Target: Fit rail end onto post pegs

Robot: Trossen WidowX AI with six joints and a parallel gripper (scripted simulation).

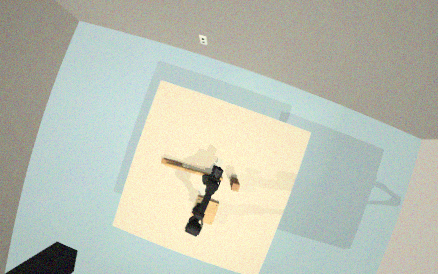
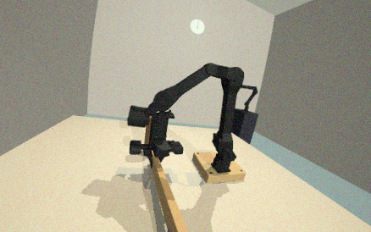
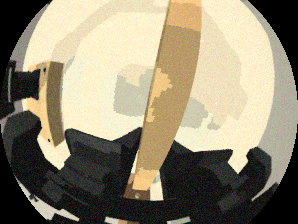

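Observation:
The long wooden rail [image 1: 181,167] [image 2: 166,195] [image 3: 176,63] runs across the middle of the table. My gripper [image 1: 216,174] [image 2: 154,153] [image 3: 149,131] is shut on the rail close to its near end and that end is still down on the table. The short wooden post [image 1: 234,183] [image 2: 147,129] [image 3: 49,99] stands just beyond the gripper, a small gap away from the rail's end. The pegs and the holes are hidden by the gripper. The rail's far end lies at the left in the top view; the footboard block there is too small to make out.
The arm's base stands on a wooden plate [image 1: 213,212] [image 2: 218,174] beside the rail. A dark box [image 2: 246,124] sits behind the base at the table's edge. The cream table [image 1: 176,115] is square, with light blue floor around it.

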